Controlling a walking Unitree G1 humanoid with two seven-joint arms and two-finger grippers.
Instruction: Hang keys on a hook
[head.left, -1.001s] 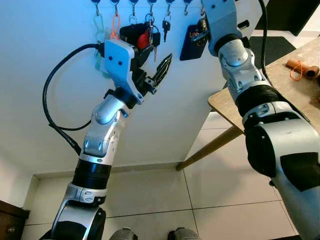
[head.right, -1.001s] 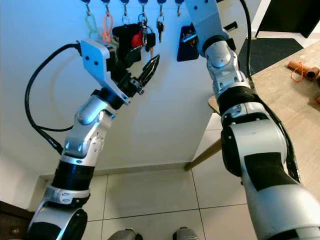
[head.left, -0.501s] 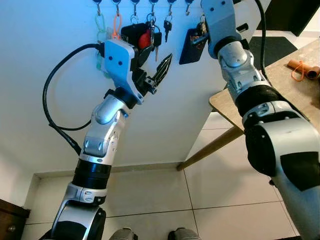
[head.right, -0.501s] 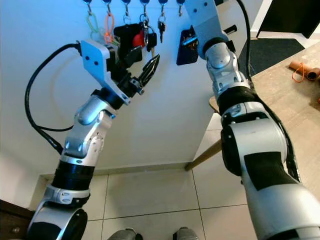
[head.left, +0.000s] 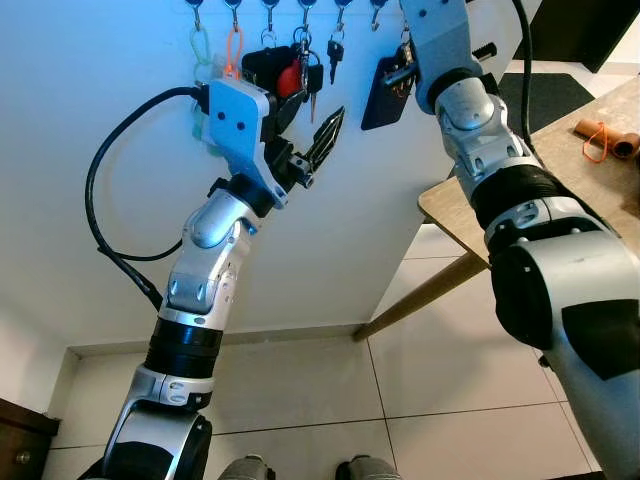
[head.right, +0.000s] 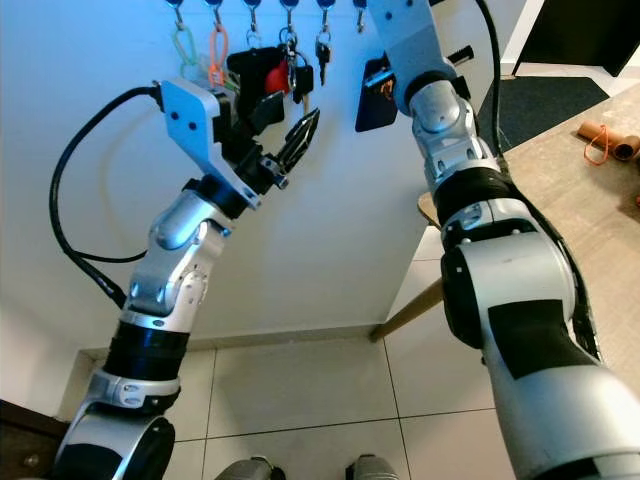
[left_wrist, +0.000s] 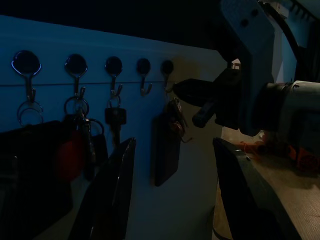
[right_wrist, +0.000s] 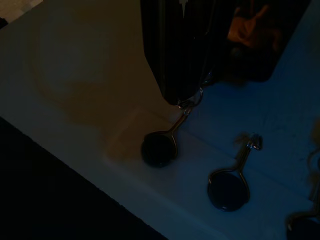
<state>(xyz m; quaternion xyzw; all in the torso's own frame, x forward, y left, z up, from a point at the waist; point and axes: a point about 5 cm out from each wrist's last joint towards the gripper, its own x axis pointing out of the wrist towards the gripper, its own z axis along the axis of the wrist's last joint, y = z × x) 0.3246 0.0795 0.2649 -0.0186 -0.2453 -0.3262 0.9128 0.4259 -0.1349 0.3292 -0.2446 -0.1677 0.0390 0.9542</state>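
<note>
Robot's right gripper (left_wrist: 187, 92) holds a black key fob (head.left: 383, 90) up at the end hook (right_wrist: 161, 145) on a white wall.
Its fingers are pinched together on the keyring, which touches that hook. The left gripper (head.left: 325, 140) hovers nearby below the other hung keys (head.left: 305, 65), fingers apart and empty.

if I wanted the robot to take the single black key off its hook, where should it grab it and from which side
Probably the black head of the single key, pinched across its flat faces, fingers coming straight at the wall from the room side. It hangs free from its hook, with a gap to the bunch of keys beside it, then lifts up off.
</note>
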